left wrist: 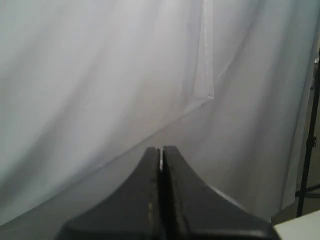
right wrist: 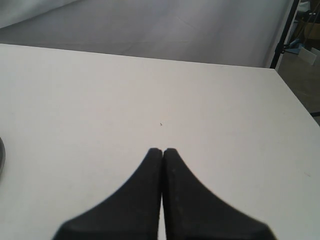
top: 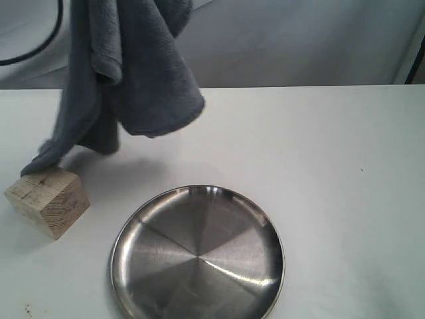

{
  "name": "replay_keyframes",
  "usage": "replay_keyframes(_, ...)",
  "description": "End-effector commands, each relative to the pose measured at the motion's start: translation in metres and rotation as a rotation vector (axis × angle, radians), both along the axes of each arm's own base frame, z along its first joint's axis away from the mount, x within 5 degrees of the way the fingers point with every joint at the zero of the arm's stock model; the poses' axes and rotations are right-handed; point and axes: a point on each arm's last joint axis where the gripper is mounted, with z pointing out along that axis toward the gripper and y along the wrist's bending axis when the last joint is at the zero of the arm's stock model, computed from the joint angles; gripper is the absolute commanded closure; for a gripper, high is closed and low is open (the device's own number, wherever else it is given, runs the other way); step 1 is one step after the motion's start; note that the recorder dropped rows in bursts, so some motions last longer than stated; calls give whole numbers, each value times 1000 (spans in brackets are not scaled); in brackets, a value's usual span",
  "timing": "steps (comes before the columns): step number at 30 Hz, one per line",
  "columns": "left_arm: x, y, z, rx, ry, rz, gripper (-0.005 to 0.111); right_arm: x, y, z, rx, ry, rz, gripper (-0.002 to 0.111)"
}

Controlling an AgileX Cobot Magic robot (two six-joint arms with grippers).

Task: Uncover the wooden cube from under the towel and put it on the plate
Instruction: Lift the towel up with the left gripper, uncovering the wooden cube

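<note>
The dark grey towel [top: 126,73] hangs in the air at the back left, held up from above the exterior view's top edge. Its lowest corner still brushes the top of the wooden cube [top: 48,201], which stands uncovered on the table at the left. The steel plate [top: 197,256] lies empty at the front middle, right of the cube. My left gripper [left wrist: 161,150] is shut, raised and facing the white backdrop; the towel itself does not show in its view. My right gripper [right wrist: 162,151] is shut on nothing, low over bare table to the right of the plate [right wrist: 1,155].
A white backdrop curtain [top: 299,40] hangs behind the table. A dark cable [top: 40,46] loops at the back left. The table's right edge [right wrist: 295,100] and a black stand [right wrist: 282,35] show in the right wrist view.
</note>
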Motion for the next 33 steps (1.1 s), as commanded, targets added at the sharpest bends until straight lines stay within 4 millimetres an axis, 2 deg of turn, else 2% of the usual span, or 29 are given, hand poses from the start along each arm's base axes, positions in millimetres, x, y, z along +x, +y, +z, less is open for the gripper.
replay_keyframes(1,11,-6,-11,5,-24,8,107,0,0,-1,2,-5,-7,108)
replay_keyframes(5,15,-7,-14,-10,-32,16,107,0,0,-1,2,-5,-7,108)
replay_keyframes(11,12,-6,7,-157,-209,4,107,0,0,-1,2,-5,-7,108)
replay_keyframes(15,2,-18,19,-264,-315,-171,107,0,0,-1,2,-5,-7,108)
replay_keyframes(18,-6,-26,25,-253,-393,-295,107,0,0,-1,2,-5,-7,108)
replay_keyframes(20,-3,-25,22,-237,-356,-277,107,0,0,-1,2,-5,-7,108)
replay_keyframes(25,11,-24,-4,-151,-165,-198,107,0,0,-1,2,-5,-7,108)
replay_keyframes(30,27,-25,-31,-15,-113,-162,107,0,0,-1,2,-5,-7,108)
replay_keyframes(33,36,-11,-37,-35,-88,-114,107,0,0,-1,2,-5,-7,108)
